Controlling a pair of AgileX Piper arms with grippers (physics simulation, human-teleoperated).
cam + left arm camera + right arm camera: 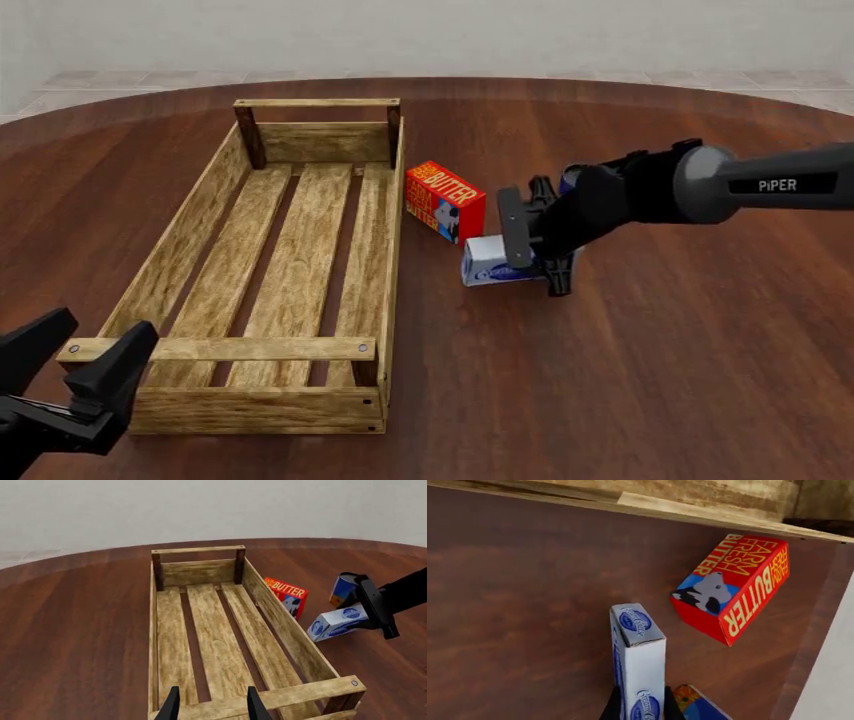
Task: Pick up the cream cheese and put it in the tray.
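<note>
The cream cheese (487, 263), a light blue and white box with dark blue oval labels, sits between the fingers of my right gripper (529, 257), which is shut on it. It is tilted and low over the table, just right of the tray (392, 250) and in front of the butter box. It also shows in the left wrist view (335, 623) and the right wrist view (639, 650), held by the right gripper (365, 616) (640, 708). The wooden slat tray (283, 625) (694, 511) holds nothing. My left gripper (80, 355) (212, 702) is open and empty at the tray's near end.
A red and orange butter box (445, 200) (287, 594) (734, 587) stands against the tray's right wall. A blue can (343, 587) (694, 702) stands behind the right gripper, mostly hidden in the front view. The round table's far edge (534, 82) curves behind the tray.
</note>
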